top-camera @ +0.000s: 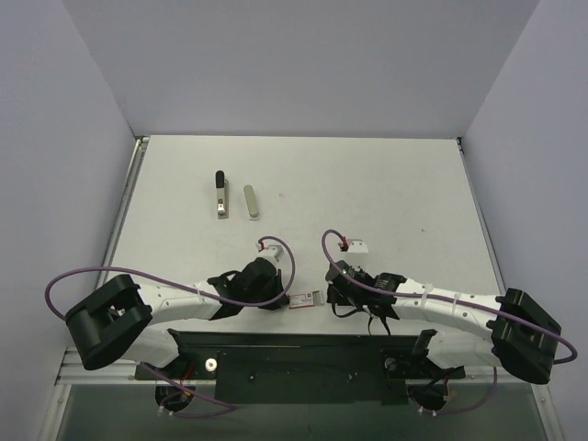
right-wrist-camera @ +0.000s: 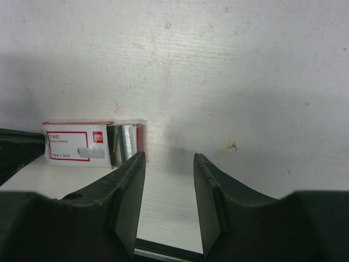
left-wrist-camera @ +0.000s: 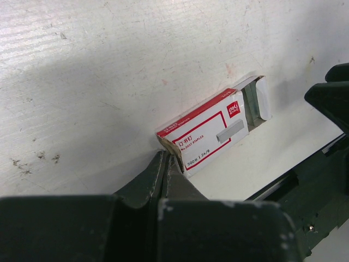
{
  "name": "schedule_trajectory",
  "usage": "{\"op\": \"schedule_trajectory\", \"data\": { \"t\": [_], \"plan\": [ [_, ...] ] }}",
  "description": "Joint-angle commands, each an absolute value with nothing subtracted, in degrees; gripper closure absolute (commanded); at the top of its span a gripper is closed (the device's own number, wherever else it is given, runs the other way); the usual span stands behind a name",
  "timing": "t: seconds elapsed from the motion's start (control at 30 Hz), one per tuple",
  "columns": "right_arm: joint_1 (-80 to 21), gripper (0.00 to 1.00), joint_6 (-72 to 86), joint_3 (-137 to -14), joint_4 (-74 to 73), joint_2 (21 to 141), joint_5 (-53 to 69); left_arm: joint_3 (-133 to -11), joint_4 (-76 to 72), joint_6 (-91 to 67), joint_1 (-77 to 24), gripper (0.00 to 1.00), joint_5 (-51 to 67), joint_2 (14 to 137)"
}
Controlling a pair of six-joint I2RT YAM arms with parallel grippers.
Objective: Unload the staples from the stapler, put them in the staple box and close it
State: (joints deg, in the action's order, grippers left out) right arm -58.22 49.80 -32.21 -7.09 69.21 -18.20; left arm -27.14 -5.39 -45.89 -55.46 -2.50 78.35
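Observation:
The stapler (top-camera: 220, 196), silvery-beige with a black far end, lies on the table's far left, far from both grippers. A red-and-white staple box (top-camera: 306, 299) lies between the two grippers at the near edge. My left gripper (top-camera: 283, 299) is shut, and in the left wrist view its tips (left-wrist-camera: 165, 155) touch the box's (left-wrist-camera: 210, 134) torn near corner. I cannot tell whether they pinch the flap. My right gripper (right-wrist-camera: 169, 158) is open and empty. Its left finger stands just short of the box's (right-wrist-camera: 76, 143) open end, where silver staples (right-wrist-camera: 126, 143) show.
An olive-grey rounded bar (top-camera: 250, 202) lies just right of the stapler. A small white connector (top-camera: 355, 245) on a purple cable sits above the right arm. The dark base frame (top-camera: 303, 354) runs along the near edge, and grey walls enclose the table.

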Motion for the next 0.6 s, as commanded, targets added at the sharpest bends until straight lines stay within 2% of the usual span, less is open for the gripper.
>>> {"op": "schedule_trajectory", "data": {
  "t": [0.0, 0.13, 0.57],
  "plan": [
    [-56.34, 0.60, 50.71, -28.57, -2.83, 66.19, -13.54, -26.19, -2.46, -45.09, -55.90, 1.00, -2.64, 78.05],
    [-54.41, 0.53, 50.98, -27.07, 1.73, 66.27, -9.06, -26.02, -2.64, -45.00, -55.90, 1.00, -2.55, 78.22],
    [-52.91, 0.48, 53.44, -25.58, 10.54, 72.15, -1.76, -25.31, -3.16, -45.00, -55.90, 1.00, -2.64, 78.14]
  ]
}}
